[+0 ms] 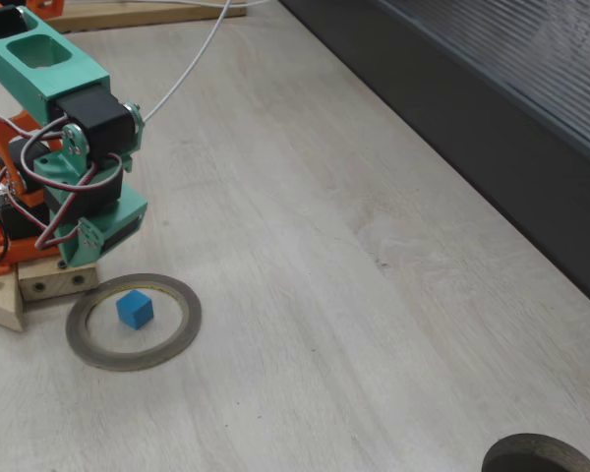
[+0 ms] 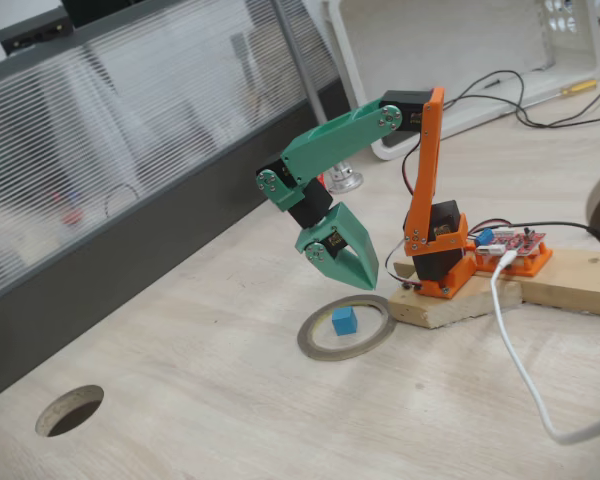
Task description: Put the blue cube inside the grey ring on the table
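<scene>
**Blue cube sits inside the grey ring**

Blue cube (image 1: 135,309) rests on the table (image 1: 305,246) within the grey ring (image 1: 187,324), touching no edge; the gripper (image 2: 358,282) hangs just above and beside it, fingers closed together on nothing; small, matte, bright blue; the placement looks done.

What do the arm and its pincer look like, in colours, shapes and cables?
The arm has mint-green plastic links, black motor blocks and an orange upright and base. The pincer is green, with two flat fingers tapering to a point. Thin red, white and black wires loop along the joints; a white cable leads off the base.
</scene>
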